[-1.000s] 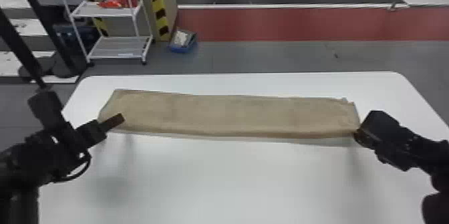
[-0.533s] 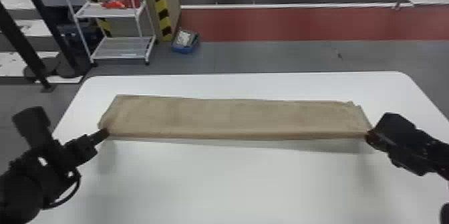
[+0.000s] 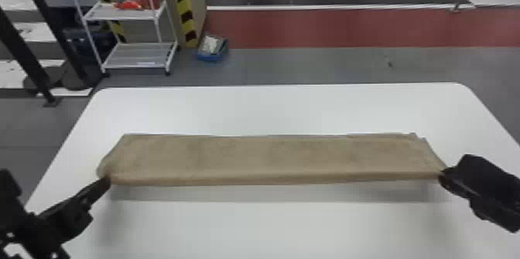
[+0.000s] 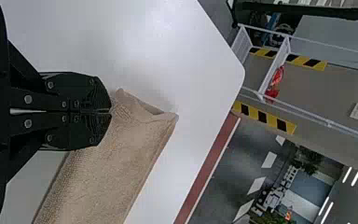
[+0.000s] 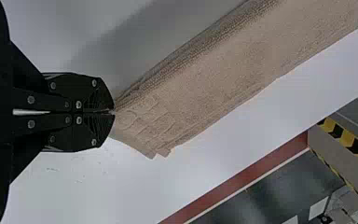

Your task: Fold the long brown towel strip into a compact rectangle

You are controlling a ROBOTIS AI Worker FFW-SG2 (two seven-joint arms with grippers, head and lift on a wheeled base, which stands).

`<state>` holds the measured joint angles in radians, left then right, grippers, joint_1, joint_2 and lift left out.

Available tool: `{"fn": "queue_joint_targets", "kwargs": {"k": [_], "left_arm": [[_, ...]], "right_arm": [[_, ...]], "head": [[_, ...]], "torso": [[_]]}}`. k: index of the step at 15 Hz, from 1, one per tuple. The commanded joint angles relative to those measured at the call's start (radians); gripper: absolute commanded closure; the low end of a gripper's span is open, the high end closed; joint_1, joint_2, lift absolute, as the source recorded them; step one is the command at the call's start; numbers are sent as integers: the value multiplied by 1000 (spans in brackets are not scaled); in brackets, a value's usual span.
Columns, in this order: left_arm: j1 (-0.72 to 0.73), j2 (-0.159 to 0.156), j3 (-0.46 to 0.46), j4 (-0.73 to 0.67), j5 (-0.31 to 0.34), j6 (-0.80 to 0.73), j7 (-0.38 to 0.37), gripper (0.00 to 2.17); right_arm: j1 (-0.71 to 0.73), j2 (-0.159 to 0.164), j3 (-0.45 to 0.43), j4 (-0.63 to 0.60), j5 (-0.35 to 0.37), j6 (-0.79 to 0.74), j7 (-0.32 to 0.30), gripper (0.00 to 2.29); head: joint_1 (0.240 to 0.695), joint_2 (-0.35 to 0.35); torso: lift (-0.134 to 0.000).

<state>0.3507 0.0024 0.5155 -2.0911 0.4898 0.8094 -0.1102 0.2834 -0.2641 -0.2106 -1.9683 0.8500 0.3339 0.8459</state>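
White table (image 3: 263, 111) out front, rounded far corners, and we've got a wide band of bare surface running between its far edge and the brown towel strip (image 3: 267, 155). Towel's stretched crosswise, long sides roughly parallel to that far edge, with less tabletop beyond its left end than beyond its right. More white surface opens out on the near side, where a shadow (image 3: 267, 193) runs along below the cloth: that near long edge is up off the table! At its near left corner, the left gripper (image 3: 105, 181), jaws clenched on the fabric; over at the near right corner, the right gripper (image 3: 444, 179), likewise pinched tight on the towel. Left wrist view has the two fingers (image 4: 81, 88) pressed together with the towel's corner bunched at their tips; right wrist view, same story, cloth nipped right at the very ends. And on the floor past the table, a blue bin (image 3: 209, 57) carrying something whitish (image 3: 209, 44), just beside a yellow-and-black striped post (image 3: 185, 14). Left of that, a white wire rack (image 3: 135, 65), red stuff (image 3: 129, 5) sitting on its upper shelf.
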Motion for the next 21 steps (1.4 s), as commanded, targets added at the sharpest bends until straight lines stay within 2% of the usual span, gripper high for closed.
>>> {"fn": "queue_joint_targets", "kwargs": {"k": [1, 2, 3, 4, 5, 8, 9, 11, 13, 14, 15, 16, 18, 20, 21], "left_arm": [[36, -5, 11, -4, 15, -9, -2, 1973], [44, -5, 12, -4, 16, -12, -9, 1966], [53, -5, 14, -4, 16, -9, -32, 1663], [57, -5, 14, -6, 18, -9, -45, 819], [62, -5, 14, -6, 18, -9, -55, -2], [79, -5, 44, -33, 39, -6, -65, 36], [83, -5, 70, -44, 52, 3, -92, 66], [83, -5, 121, -49, 85, 9, -149, 66], [30, -5, 172, -37, 89, 24, -218, 70], [-30, 8, 190, -12, 49, 86, -283, 73], [-102, 37, 198, 19, -31, 184, -378, 80], [-157, 54, 204, 46, -83, 264, -436, 87], [-226, 91, 184, 106, -169, 276, -487, 87], [-252, 154, 124, 151, -235, 276, -493, 87], [-269, 171, 104, 175, -269, 276, -494, 90]], "right_arm": [[23, 2, -13, -12, 9, 0, -8, 1396], [23, 5, -16, -11, 9, 0, -13, 1386], [23, 8, -18, -12, 4, 6, -13, 964], [25, 13, -18, -17, -3, 18, -16, 218], [33, 19, -18, -29, -5, 15, -14, -2], [62, 29, -36, -96, -12, 18, 44, 22], [74, 36, -53, -123, -20, 15, 78, 39], [91, 43, -98, -158, -83, 15, 117, 53], [91, 52, -139, -159, -167, 15, 113, 66], [89, 65, -165, -158, -220, 6, 110, 73], [89, 74, -197, -158, -273, -3, 111, 83], [92, 85, -233, -158, -331, -12, 114, 87], [94, 106, -326, -146, -522, -3, 116, 97], [102, 135, -394, -119, -710, 3, 65, 113], [115, 146, -408, -107, -798, 15, 15, 113]], "head": [[695, 23], [695, 23], [695, 21], [695, 13], [695, 9], [695, 17], [695, 24], [695, 37], [695, 52], [695, 53], [695, 53], [695, 50], [695, 38], [695, 33], [695, 29]], "torso": [[-125], [-125], [-125], [-125], [-125], [-125], [-125], [-125], [-125], [-125], [-125], [-125], [-125], [-125], [-125]]}}
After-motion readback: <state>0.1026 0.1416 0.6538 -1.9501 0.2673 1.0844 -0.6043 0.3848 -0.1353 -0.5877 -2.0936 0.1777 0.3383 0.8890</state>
